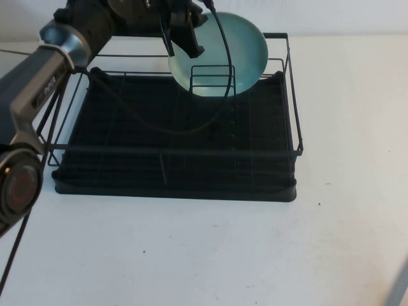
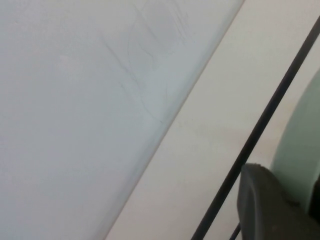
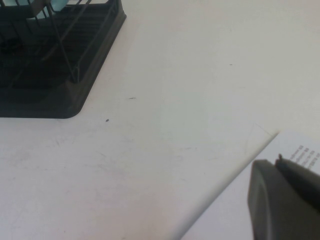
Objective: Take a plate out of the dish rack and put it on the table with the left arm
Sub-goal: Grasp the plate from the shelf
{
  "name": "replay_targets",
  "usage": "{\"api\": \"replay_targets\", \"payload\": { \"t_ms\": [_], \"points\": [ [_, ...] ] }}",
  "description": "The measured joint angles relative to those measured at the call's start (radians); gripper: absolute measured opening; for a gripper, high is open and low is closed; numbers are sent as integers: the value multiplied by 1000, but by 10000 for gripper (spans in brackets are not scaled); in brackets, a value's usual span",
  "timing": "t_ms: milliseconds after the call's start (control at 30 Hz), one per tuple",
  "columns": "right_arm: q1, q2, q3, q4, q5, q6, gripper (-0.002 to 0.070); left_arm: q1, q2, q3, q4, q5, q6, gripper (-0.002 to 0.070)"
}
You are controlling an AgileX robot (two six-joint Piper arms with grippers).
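Observation:
The pale turquoise plate (image 1: 239,51) stands tilted on edge at the far side of the black wire dish rack (image 1: 172,146), partly behind a small wire holder (image 1: 213,80). My left arm reaches over the rack's far left corner. My left gripper (image 1: 189,37) sits at the plate's left rim. In the left wrist view one grey finger (image 2: 267,205) lies against the plate's (image 2: 300,145) rim with a dark part on its other side, so the jaws grip the rim. My right gripper (image 3: 276,162) is shut and empty, low over the white table (image 1: 210,248) to the right of the rack.
A rack wire (image 2: 260,125) crosses close to the left finger. A sheet of printed paper (image 3: 235,215) lies under the right gripper. The rack's near right corner (image 3: 75,100) shows in the right wrist view. A wall rises behind the table.

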Motion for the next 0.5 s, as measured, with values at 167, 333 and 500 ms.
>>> {"api": "replay_targets", "payload": {
  "t_ms": [167,333,500],
  "points": [
    [0,0,0,0,0,0,-20,0,-43,0,8,-5,24,29],
    [0,0,0,0,0,0,-20,0,-136,0,6,-5,36,17],
    [0,0,0,0,0,0,-20,0,-275,0,6,79,15,2]
  ]
}}
